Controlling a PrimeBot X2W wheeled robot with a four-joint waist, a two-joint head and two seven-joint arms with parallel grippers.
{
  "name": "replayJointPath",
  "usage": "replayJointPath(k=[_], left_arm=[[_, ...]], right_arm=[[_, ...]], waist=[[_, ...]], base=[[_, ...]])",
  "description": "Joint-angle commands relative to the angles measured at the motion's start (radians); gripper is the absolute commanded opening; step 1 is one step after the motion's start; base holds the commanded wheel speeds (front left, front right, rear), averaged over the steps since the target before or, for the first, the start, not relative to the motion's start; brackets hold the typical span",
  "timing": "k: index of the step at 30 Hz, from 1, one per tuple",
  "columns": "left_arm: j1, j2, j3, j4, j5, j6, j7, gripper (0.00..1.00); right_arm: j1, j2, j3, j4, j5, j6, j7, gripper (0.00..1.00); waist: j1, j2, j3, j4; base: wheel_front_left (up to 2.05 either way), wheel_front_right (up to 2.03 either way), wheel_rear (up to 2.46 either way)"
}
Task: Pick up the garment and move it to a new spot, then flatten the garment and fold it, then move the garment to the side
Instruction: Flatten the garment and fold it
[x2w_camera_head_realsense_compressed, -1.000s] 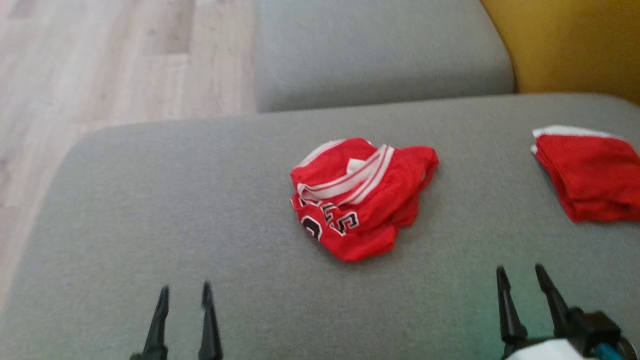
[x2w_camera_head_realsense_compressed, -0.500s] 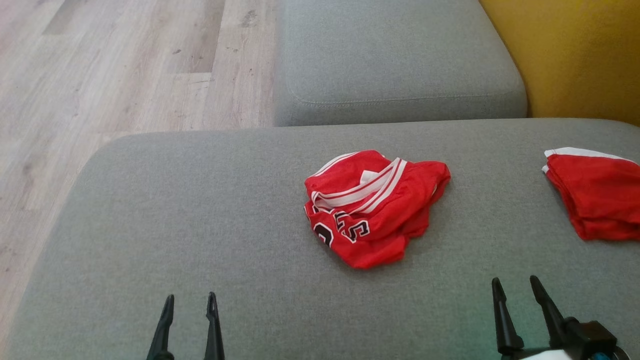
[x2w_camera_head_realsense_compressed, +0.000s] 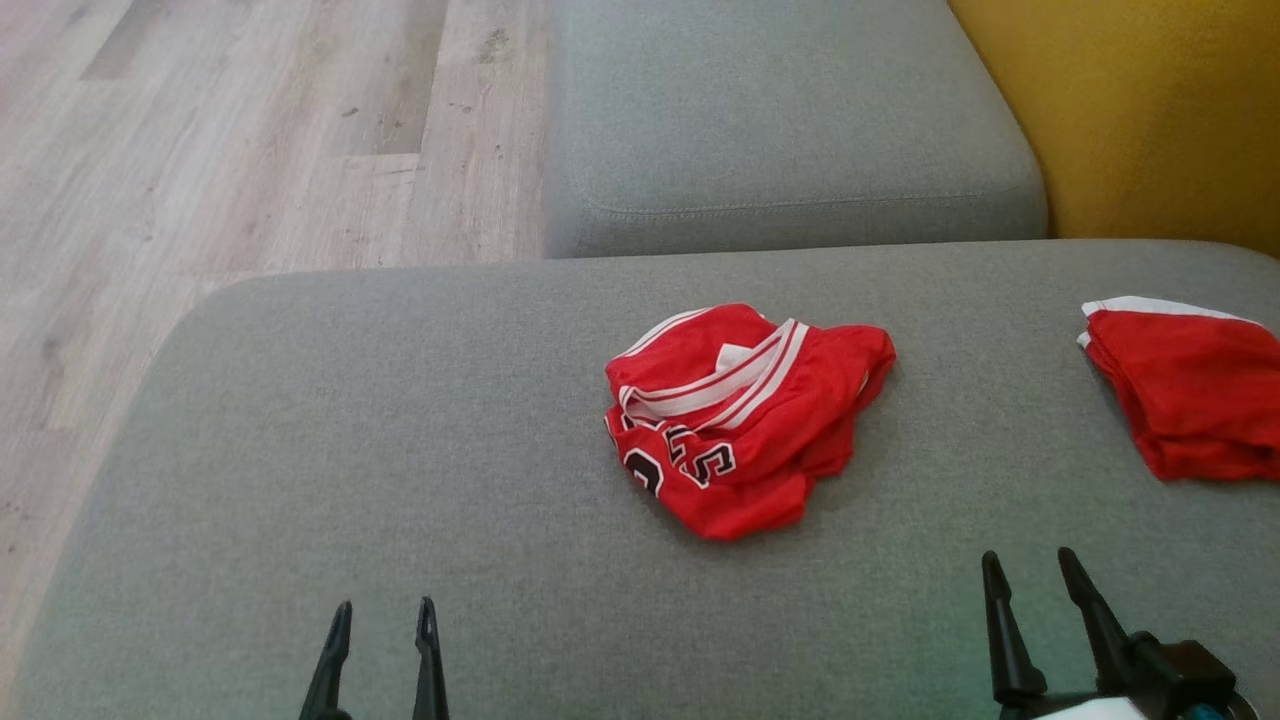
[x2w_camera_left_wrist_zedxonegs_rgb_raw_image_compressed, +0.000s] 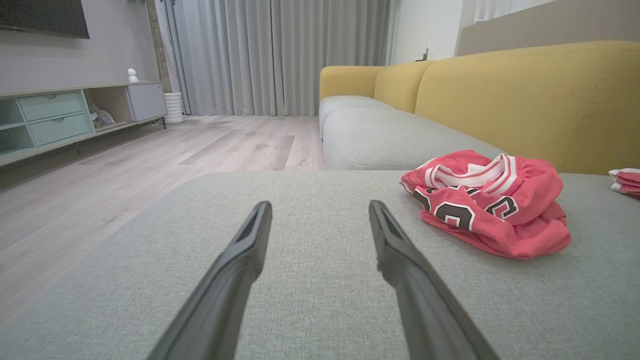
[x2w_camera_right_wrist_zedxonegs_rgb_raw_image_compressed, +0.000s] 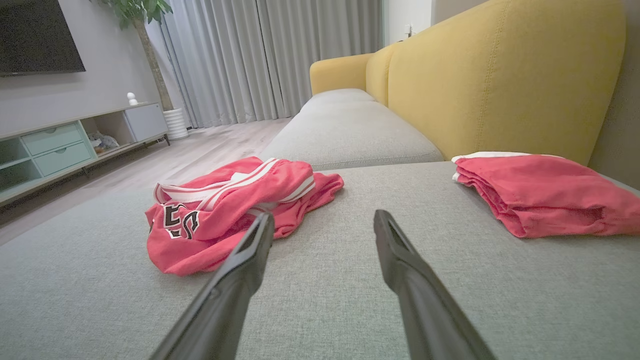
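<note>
While the left gripper (x2w_camera_head_realsense_compressed: 385, 604) and right gripper (x2w_camera_head_realsense_compressed: 1028, 553) sit empty at frame bottom, fingers apart, the crumpled red garment (x2w_camera_head_realsense_compressed: 745, 415) lies mid-frame on the grey cushion (x2w_camera_head_realsense_compressed: 400, 450), up-left of the right gripper. Right arm judged nearer.

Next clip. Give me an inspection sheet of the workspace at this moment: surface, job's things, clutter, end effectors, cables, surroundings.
Surface: grey sofa cushion, carrying two garments.
Job's things: crumpled red jersey near the cushion's middle, white striped trim and black lettering showing; not flattened, not held.
Clutter: folded red garment on the robot's right, apart from the jersey.
End effectors: left end effector and right end effector both open, over the cushion's near part, short of the jersey, holding nothing.
Cables: nothing seen.
Surroundings: wood floor, yellow backrest, second grey cushion, curtains, TV cabinet.
</note>
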Motion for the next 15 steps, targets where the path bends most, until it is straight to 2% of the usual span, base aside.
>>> replayJointPath(k=[1,8,15], left_arm=[[-0.035,-0.004,0.039,-0.018,0.005,-0.005,-0.009,1.0],[-0.119,-0.004,0.0,0.074,-0.01,-0.055,-0.009,1.0],[-0.412,-0.004,-0.148,0.291,-0.034,-0.112,0.009,1.0]], right_arm=[[-0.019,-0.007,0.02,-0.036,0.003,-0.001,-0.004,1.0],[-0.036,-0.007,0.042,-0.034,-0.01,-0.001,-0.004,1.0],[-0.084,-0.008,0.069,-0.042,-0.04,-0.001,-0.004,1.0]], waist=[[0.0,0.0,0.001,-0.002],[0.0,0.0,0.045,-0.065],[0.0,0.0,0.153,-0.199]], base=[[0.0,0.0,0.0],[0.0,0.0,0.0],[0.0,0.0,0.0]])
